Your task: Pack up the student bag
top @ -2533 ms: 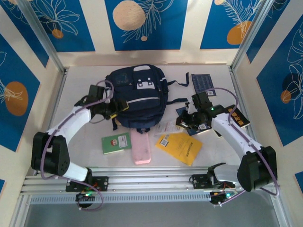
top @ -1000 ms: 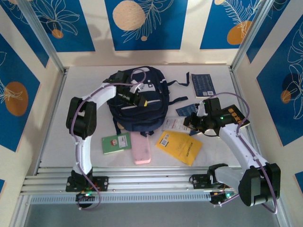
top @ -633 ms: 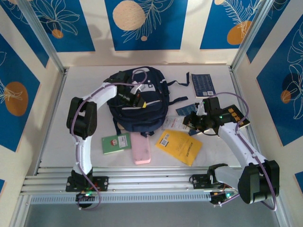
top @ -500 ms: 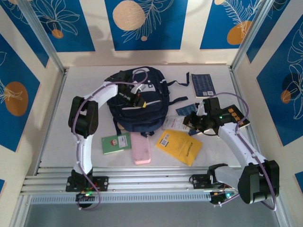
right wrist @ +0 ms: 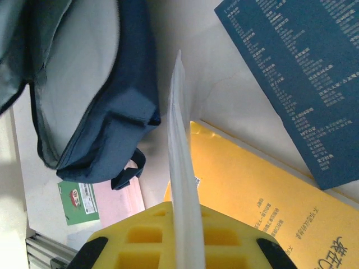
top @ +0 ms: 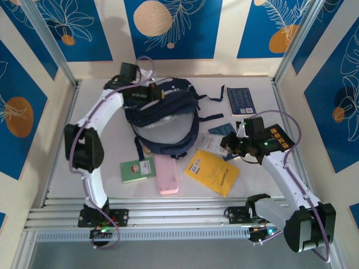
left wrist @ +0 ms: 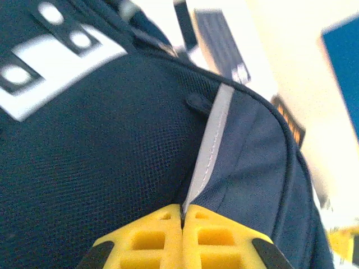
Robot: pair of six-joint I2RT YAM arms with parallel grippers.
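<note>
Newly raised student bag [top: 168, 107], in left claw [left wrist: 182, 212]

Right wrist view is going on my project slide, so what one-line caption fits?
Right gripper pinches a thin white sheet edge-on over a yellow book, the student bag gaping open at left.

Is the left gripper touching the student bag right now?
Touching. In the left wrist view, the left gripper has its jaws shut on the student bag fabric, just below the grey stripe.
</note>
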